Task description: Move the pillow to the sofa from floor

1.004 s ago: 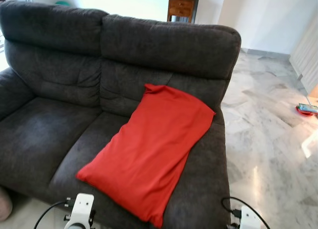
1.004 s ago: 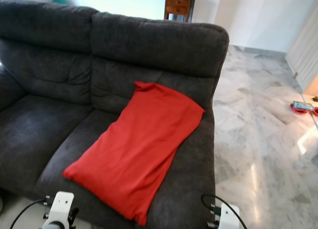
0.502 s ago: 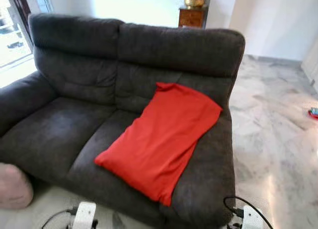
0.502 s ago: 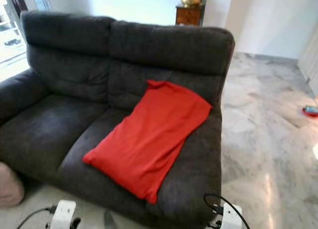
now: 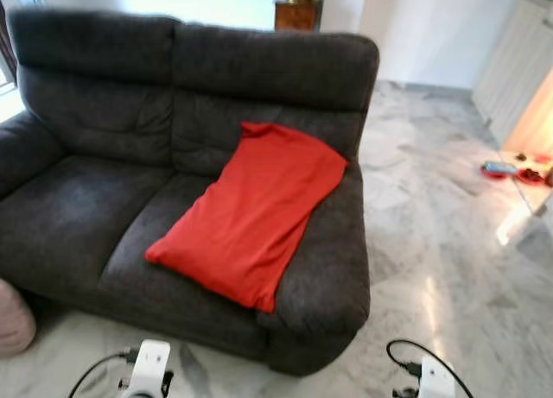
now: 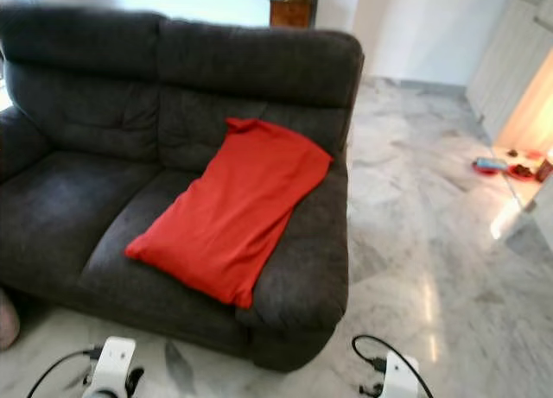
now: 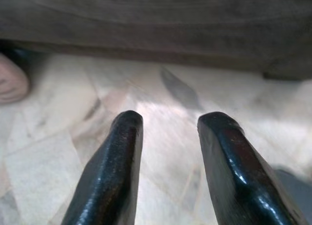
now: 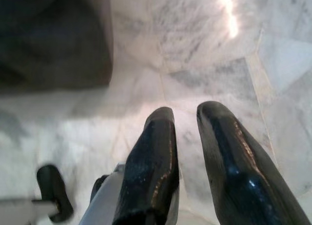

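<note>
Pillow (image 5: 249, 215) lies diagonally on the sofa (image 5: 95, 199) seat, top corner propped against the backrest; placement appears complete. Left end effector (image 7: 168, 152) and right end effector (image 8: 187, 152) hang low over the floor (image 5: 449, 243), fingers parted, empty, apparently idle.

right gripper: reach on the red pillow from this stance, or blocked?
Probably not from here. The right gripper hangs low over the marble floor, jaws slightly open and holding nothing, while the red pillow lies up on the sofa seat, across its front edge. Nothing blocks it; it likely needs a step closer.
</note>
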Available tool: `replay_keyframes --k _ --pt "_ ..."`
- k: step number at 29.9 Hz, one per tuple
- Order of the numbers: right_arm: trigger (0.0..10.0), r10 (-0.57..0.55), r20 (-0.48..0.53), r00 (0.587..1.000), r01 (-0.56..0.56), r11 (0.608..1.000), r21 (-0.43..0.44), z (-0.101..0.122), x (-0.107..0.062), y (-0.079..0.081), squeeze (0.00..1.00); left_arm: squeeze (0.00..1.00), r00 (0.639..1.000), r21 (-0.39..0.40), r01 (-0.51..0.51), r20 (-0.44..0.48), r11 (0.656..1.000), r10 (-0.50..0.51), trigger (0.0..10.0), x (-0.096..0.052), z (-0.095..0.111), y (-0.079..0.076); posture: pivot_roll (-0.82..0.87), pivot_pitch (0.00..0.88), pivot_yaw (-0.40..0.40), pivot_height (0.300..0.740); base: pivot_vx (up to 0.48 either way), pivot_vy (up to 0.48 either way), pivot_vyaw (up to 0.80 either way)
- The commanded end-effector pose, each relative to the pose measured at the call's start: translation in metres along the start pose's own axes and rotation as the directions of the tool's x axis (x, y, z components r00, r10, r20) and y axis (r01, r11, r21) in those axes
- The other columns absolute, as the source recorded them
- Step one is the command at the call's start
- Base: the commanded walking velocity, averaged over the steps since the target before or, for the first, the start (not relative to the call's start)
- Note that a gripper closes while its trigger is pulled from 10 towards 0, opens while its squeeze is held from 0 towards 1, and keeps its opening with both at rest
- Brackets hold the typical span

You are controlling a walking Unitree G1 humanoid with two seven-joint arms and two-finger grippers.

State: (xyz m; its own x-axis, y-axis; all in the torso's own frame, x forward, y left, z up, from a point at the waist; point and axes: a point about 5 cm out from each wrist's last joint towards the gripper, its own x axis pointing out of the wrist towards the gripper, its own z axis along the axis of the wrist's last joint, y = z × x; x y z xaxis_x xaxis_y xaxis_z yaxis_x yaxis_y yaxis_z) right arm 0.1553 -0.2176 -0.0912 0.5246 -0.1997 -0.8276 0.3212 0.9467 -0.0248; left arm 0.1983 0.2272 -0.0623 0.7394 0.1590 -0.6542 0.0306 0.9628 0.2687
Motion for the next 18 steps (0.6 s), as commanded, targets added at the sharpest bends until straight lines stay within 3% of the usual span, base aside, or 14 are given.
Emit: replay_keyframes --k 1,9,13,18 --pt "10.0 -0.006 0.025 1.0 0.006 1.0 0.002 0.008 0.001 0.0 0.0 0.0 0.999 0.027 0.03 -0.018 0.999 -0.029 10.0 -0.002 -0.005 -0.006 0.05 0.0 -0.025 0.74 0.0 0.0 0.0" --pt "10.0 -0.006 0.011 1.0 0.005 1.0 0.027 0.003 0.001 0.006 0.0 0.0 0.999 0.077 0.035 -0.02 0.996 -0.033 10.0 0.001 0.001 0.0 0.04 0.0 0.016 0.74 0.0 0.0 0.0" --pt "10.0 0.0 -0.019 1.0 0.0 1.0 0.025 -0.013 -0.003 0.009 0.0 0.0 0.999 0.101 0.037 -0.019 0.994 -0.035 10.0 0.003 0.005 0.005 0.0 0.0 0.034 0.74 0.0 0.0 0.0" --pt "10.0 0.074 -0.019 0.997 -0.075 0.995 -0.066 -0.018 -0.004 0.021 0.0 0.0 0.999 0.111 0.046 -0.023 0.993 -0.044 10.0 0.005 0.009 0.002 -0.05 0.0 0.012 0.74 0.0 0.0 0.0"
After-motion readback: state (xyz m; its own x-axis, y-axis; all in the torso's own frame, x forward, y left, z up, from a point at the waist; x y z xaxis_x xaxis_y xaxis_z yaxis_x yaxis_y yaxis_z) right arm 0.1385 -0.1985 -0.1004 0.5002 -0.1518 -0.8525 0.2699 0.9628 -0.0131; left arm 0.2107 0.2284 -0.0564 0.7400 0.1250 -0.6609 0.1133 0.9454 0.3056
